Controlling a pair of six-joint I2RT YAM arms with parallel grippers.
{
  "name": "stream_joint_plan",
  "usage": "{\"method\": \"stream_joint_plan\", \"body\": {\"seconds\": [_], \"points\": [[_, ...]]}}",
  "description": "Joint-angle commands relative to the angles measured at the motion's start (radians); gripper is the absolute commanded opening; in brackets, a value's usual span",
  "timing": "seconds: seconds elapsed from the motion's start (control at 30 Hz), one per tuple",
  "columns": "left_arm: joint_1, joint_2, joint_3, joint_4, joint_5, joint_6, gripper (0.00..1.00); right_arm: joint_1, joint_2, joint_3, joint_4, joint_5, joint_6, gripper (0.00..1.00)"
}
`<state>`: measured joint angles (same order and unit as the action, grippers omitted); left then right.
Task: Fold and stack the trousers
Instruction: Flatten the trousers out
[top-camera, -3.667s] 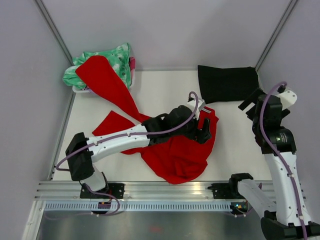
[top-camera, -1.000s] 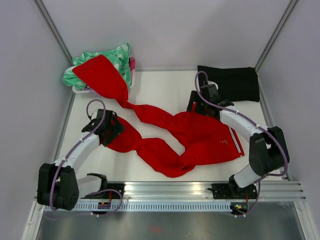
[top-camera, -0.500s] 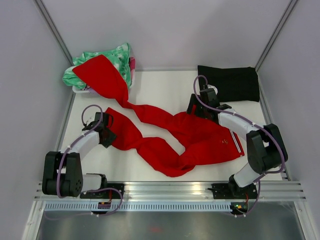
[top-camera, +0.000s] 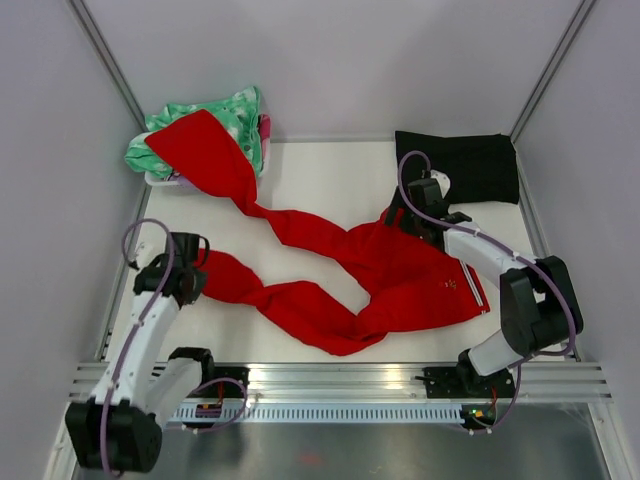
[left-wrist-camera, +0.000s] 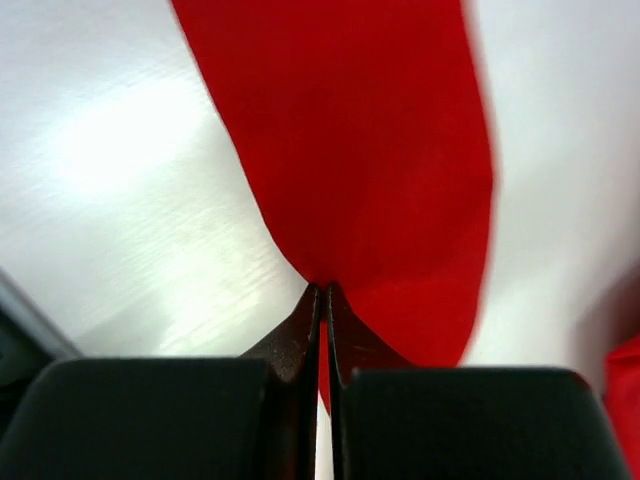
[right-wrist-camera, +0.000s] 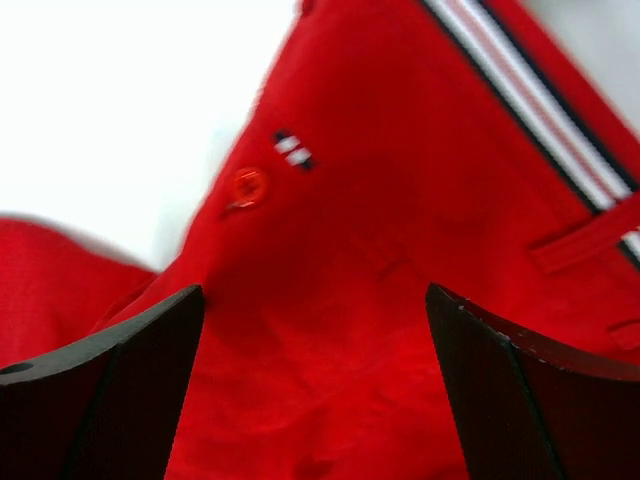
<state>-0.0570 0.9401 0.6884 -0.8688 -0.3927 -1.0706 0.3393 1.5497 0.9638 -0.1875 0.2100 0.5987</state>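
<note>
Since half a second ago the left arm has drawn back toward the near left, pulling one leg end with it. That leg now shows a twist midway.

On the counter (top-camera: 330, 175) the trousers (top-camera: 410, 275) lie sprawled. The waistband (top-camera: 468, 285) is at the right. One leg (top-camera: 215, 160) runs to the far left and ends draped over the green garment (top-camera: 235, 110). The other leg (top-camera: 290, 300) loops near and then left. The black cloth (top-camera: 460, 165) sits folded at the far right, apart from the red fabric.

The left tool (top-camera: 188, 272) is pinched tight on the hem of the near leg; its wrist view shows the fingers closed with red cloth caught between them. The right tool (top-camera: 405, 215) hangs over the far corner of the waist, its fingers wide apart and holding nothing.

The step in hand looks like straightening before any fold. To do it well, the left pull should probably run low and slow along the counter, so that the twist unwinds instead of tightening. The right tool would need to pin or grip the waist first, or the whole garment may slide. The far leg still has to come off the green garment.
</note>
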Motion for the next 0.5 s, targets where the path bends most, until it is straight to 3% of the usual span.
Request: {"method": "stream_joint_plan", "body": {"seconds": [0.0,0.03,0.17,0.2,0.23,0.33,0.47], "points": [[0.009,-0.154,0.094,-0.399,-0.228,-0.219,0.02,-0.043,-0.03,-0.033,0.043,0.042,0.047,0.98],[0.009,-0.196,0.1,-0.441,-0.26,-0.285,0.02,-0.051,-0.025,-0.034,0.046,0.035,0.047,0.98],[0.009,-0.215,0.126,-0.437,-0.218,-0.27,0.03,-0.068,-0.022,-0.027,0.042,0.028,0.035,0.98],[0.009,-0.202,0.132,-0.435,-0.209,-0.27,0.14,-0.069,-0.025,-0.023,0.042,0.026,0.029,0.98],[0.009,-0.19,0.138,-0.432,-0.199,-0.266,0.43,-0.068,-0.03,-0.025,0.04,0.023,0.026,0.98],[0.009,-0.158,0.168,-0.357,-0.219,-0.163,0.8,-0.068,-0.042,-0.027,0.048,-0.026,0.013,0.98],[0.009,-0.123,0.203,-0.217,-0.216,0.0,0.83,-0.057,-0.066,-0.043,0.063,-0.109,-0.042,0.98]]}}
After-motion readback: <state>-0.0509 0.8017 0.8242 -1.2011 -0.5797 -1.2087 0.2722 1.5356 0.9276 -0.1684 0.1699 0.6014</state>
